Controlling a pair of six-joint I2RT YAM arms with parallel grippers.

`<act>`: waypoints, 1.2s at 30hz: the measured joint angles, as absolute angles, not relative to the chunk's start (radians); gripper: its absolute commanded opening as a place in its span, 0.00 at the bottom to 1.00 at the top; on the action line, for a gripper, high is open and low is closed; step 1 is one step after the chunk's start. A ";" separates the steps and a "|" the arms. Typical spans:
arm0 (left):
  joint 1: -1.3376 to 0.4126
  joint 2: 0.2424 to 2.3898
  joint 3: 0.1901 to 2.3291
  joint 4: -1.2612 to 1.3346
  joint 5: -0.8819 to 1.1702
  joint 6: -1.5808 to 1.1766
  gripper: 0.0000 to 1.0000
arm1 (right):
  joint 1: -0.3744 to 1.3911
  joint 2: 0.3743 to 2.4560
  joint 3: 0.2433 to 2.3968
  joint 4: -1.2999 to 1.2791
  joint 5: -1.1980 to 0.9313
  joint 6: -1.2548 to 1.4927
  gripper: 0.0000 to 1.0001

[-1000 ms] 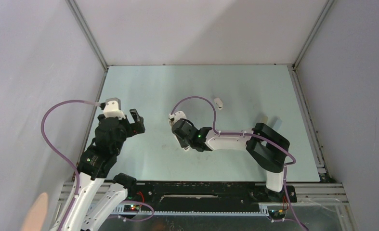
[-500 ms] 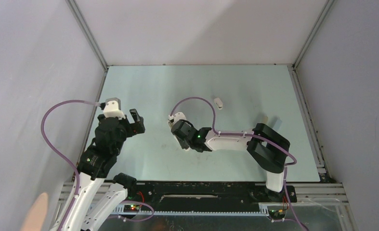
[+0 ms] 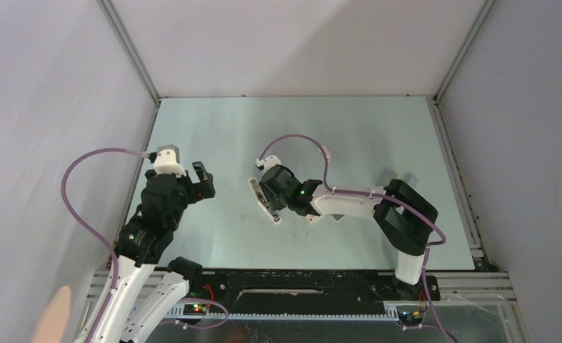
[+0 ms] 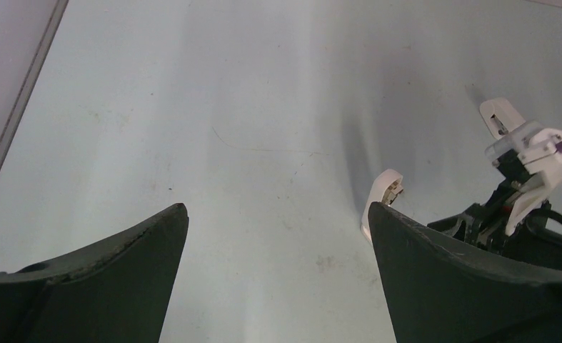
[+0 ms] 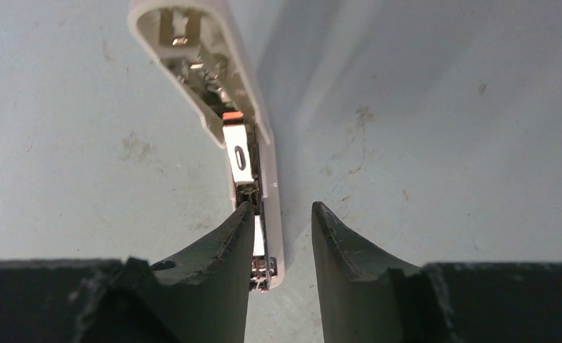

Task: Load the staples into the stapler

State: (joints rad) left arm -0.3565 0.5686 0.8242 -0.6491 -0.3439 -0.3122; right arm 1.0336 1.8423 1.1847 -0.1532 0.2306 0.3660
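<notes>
Mid-table, the right gripper (image 5: 281, 211) is straddling the near end of the opened stapler (image 5: 241, 146), jaws slack, gripping nothing. The left gripper (image 4: 278, 214) is hanging spread and empty. The staples (image 4: 498, 114) are lying well apart, farther right. A finger catching on lift-off could be dragging the stapler askew.

Left arm (image 3: 143, 236): rises from base at near-left corner, elbow bent, forearm leaning toward left edge of desk (image 3: 213, 128), wrist turned inward. Left jaws spread wide, dark fingers (image 4: 113, 264) far apart, hovering above desk.

Right arm (image 3: 349, 205): base at near-right, black elbow folded out to right, white forearm reaching left to desk middle, wrist low and tipped downward. Right jaws partly parted, narrow gap between fingers (image 5: 217, 257), tips close to desk surface.
</notes>
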 measured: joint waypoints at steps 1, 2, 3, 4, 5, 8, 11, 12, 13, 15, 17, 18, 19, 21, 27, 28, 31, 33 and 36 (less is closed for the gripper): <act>-0.356 0.569 0.824 -0.649 -0.344 -0.313 1.00 | 1.026 1.842 1.185 -0.147 0.223 0.366 0.38; -0.356 0.570 0.824 -0.649 -0.344 -0.313 1.00 | 1.019 1.843 1.185 -0.141 0.218 0.366 0.38; -0.356 0.570 0.824 -0.649 -0.344 -0.312 1.00 | 1.012 1.843 1.185 -0.135 0.210 0.366 0.38; -0.356 0.570 0.824 -0.649 -0.344 -0.312 1.00 | 1.007 1.845 1.185 -0.129 0.204 0.366 0.38; -0.356 0.570 0.824 -0.649 -0.344 -0.312 1.00 | 1.004 1.847 1.185 -0.123 0.196 0.366 0.38; -0.356 0.571 0.824 -0.649 -0.344 -0.312 1.00 | 0.999 1.855 1.186 -0.112 0.178 0.366 0.38; -0.356 0.579 0.824 -0.649 -0.343 -0.312 1.00 | 0.999 1.882 1.203 -0.112 0.160 0.366 0.38; -0.356 0.580 0.824 -0.649 -0.342 -0.312 1.00 | 0.999 1.891 1.208 -0.112 0.157 0.366 0.38; -0.356 0.582 0.824 -0.649 -0.340 -0.312 1.00 | 0.999 1.899 1.211 -0.112 0.154 0.366 0.38; -0.356 0.585 0.824 -0.649 -0.337 -0.312 1.00 | 0.999 1.910 1.213 -0.115 0.152 0.366 0.38; -0.356 0.586 0.824 -0.649 -0.337 -0.312 1.00 | 0.999 1.915 1.213 -0.126 0.150 0.366 0.38; -0.356 0.586 0.824 -0.649 -0.337 -0.312 1.00 | 1.000 1.915 1.213 -0.134 0.151 0.366 0.38; -0.356 0.587 0.824 -0.649 -0.337 -0.312 1.00 | 1.001 1.915 1.213 -0.141 0.155 0.366 0.37; -0.355 0.590 0.824 -0.649 -0.337 -0.313 1.00 | 1.004 1.915 1.213 -0.149 0.163 0.366 0.37; -0.355 0.596 0.824 -0.649 -0.337 -0.312 1.00 | 1.013 1.913 1.208 -0.150 0.181 0.365 0.37; -0.354 0.596 0.824 -0.649 -0.336 -0.312 1.00 | 1.015 1.909 1.204 -0.152 0.184 0.365 0.37; -0.353 0.598 0.824 -0.649 -0.335 -0.313 1.00 | 1.022 1.880 1.180 -0.169 0.187 0.361 0.39; -0.353 0.604 0.824 -0.648 -0.329 -0.313 1.00 | 1.029 1.851 1.164 -0.191 0.187 0.356 0.42; -0.352 0.625 0.824 -0.646 -0.298 -0.322 1.00 | 1.042 1.788 1.137 -0.199 0.183 0.340 0.48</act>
